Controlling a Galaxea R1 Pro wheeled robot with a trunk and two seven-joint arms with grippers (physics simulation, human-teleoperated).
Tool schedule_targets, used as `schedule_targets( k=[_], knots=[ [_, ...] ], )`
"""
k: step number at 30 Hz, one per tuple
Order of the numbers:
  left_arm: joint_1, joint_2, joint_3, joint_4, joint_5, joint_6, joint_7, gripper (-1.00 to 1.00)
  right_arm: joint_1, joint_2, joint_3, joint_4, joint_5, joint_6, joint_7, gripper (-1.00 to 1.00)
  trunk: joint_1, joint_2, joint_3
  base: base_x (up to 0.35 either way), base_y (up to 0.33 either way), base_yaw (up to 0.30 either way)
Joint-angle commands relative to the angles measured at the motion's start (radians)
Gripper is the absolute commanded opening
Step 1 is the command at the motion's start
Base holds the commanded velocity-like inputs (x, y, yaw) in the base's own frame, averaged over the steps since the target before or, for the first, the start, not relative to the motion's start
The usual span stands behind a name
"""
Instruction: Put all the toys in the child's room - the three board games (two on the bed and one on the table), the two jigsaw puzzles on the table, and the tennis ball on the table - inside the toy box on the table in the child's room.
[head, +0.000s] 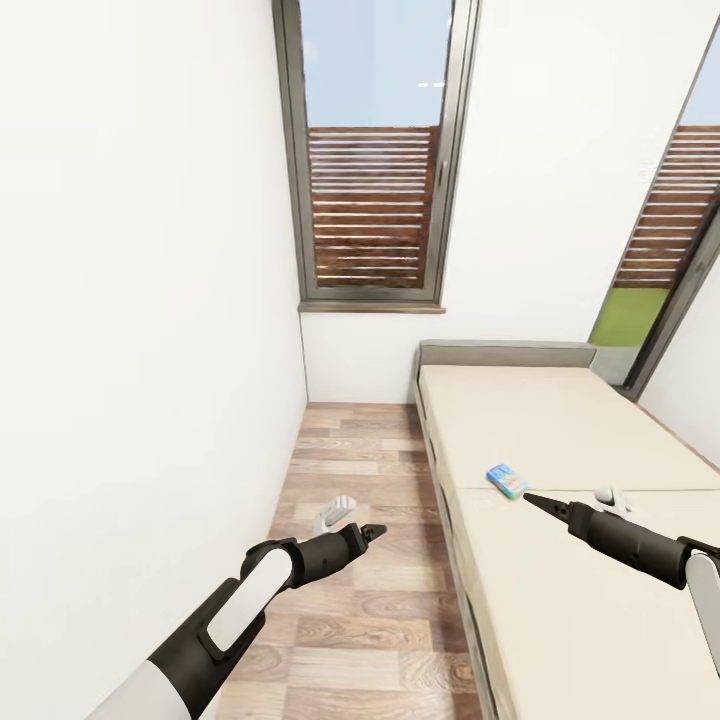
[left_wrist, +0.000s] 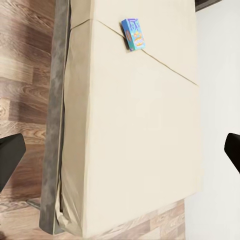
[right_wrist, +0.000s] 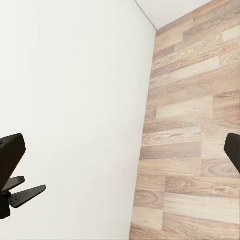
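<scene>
Left tool (head: 368, 533) parted; wrist view shows blue game (left_wrist: 133, 34) on bed (left_wrist: 135, 130).

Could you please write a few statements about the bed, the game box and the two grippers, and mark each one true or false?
1. A small flat blue printed game box lies on the plain beige mattress of the bed. True.
2. The right gripper is shut on the blue game box. False: it is apart from the box and holds nothing.
3. The left gripper hangs over the wood-plank floor beside the bed. True.
4. The tall dark-framed window is covered by a curtain. False: it is bare, showing brown slats and sky.
</scene>
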Motion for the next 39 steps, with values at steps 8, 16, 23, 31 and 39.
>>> schedule_targets(
  k=[8, 16, 23, 31, 39],
  knots=[
    [-0.001, 0.001, -0.002, -0.002, 0.011, 0.000, 0.009, 1.00, -0.001, 0.000, -0.001, 0.000, 0.003, 0.004, 0.006, 1.00, 0.001, -0.002, -0.002, 0.000, 0.130, 0.000],
    [-0.001, 0.001, -0.002, -0.002, 0.011, 0.000, 0.009, 1.00, -0.001, 0.000, -0.001, 0.000, 0.003, 0.004, 0.005, 1.00, 0.001, -0.002, -0.002, 0.000, 0.057, 0.000],
    [-0.001, 0.001, -0.003, -0.002, 0.011, 0.000, 0.009, 1.00, -0.001, 0.000, -0.001, 0.000, 0.003, 0.004, 0.005, 1.00, 0.001, -0.002, -0.002, 0.000, 0.022, 0.000],
    [-0.001, 0.001, -0.003, -0.002, 0.010, 0.000, 0.009, 1.00, -0.001, 0.000, -0.001, 0.000, 0.003, 0.004, 0.005, 1.00, 0.001, -0.002, -0.002, 0.000, 0.008, 0.000],
    [-0.001, 0.001, -0.003, -0.002, 0.010, 0.000, 0.009, 1.00, -0.001, 0.000, -0.001, 0.000, 0.003, 0.004, 0.005, 1.00, 0.001, -0.002, -0.002, 0.000, 0.064, 0.000]
  ],
)
